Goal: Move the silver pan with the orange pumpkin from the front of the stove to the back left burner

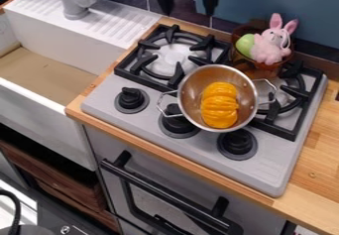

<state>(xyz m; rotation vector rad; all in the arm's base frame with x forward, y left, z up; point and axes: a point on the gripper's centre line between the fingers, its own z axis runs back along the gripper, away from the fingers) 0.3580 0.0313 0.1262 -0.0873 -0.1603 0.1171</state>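
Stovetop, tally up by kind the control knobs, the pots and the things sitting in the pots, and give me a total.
Control knobs: 3
Pots, steel pot and amber pot: 2
Pink toy bunny: 1
Green egg-shaped toy: 1
Orange ridged item: 1
Total: 8

You had 3 knobs [237,142], 2 burner grates [141,80], 1 sink [41,111], 1 faucet [75,0] — plus 2 pots (1 metal pot [189,92], 1 brn. pot [263,71]), 1 orange toy [219,106], 1 bunny [269,49], 1 grn. egg [245,45] & 1 gripper [188,14].
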